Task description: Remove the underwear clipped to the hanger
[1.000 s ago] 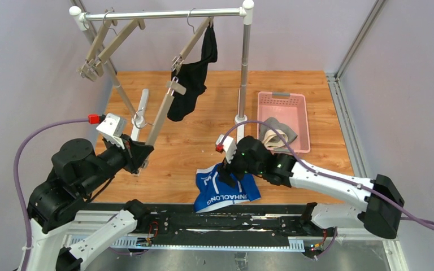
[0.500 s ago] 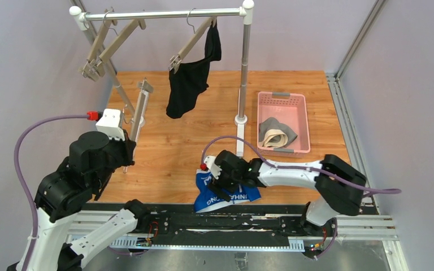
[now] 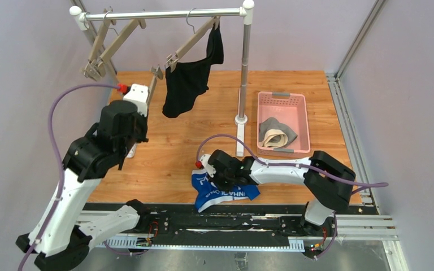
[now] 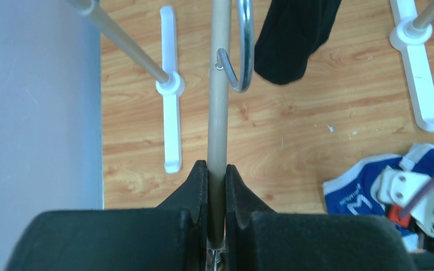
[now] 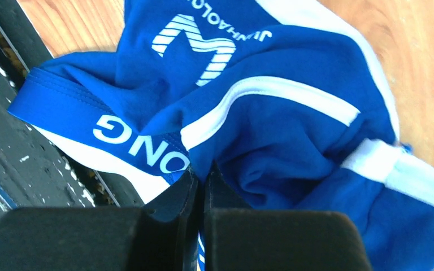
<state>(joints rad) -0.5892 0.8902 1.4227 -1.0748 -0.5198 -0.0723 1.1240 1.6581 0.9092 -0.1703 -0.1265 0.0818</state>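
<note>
My left gripper (image 4: 216, 166) is shut on the wooden bar of a loose hanger (image 4: 218, 107), whose metal hook (image 4: 243, 56) curls beyond the fingers. The top view shows that gripper (image 3: 146, 100) raised near the rack's left side. The black underwear (image 3: 187, 84) hangs from a hanger (image 3: 195, 36) on the rail. The blue underwear (image 3: 224, 191) with white lettering lies crumpled at the table's near edge. My right gripper (image 3: 221, 182) is down on it, and its jaws (image 5: 200, 169) are shut on a fold of the blue cloth (image 5: 271, 113). The grey underwear (image 3: 277, 133) lies in the pink basket (image 3: 302, 113).
The clothes rack's rail (image 3: 164, 14) spans the back, with two more wooden hangers (image 3: 107, 45) at its left end. Its white feet (image 4: 171, 107) and right post (image 3: 243, 73) stand on the wooden table. The black front rail (image 3: 220, 223) runs along the near edge.
My left arm has moved the loose hanger back toward the rail. The right gripper has come down onto the blue underwear and gone from open to shut on it.
</note>
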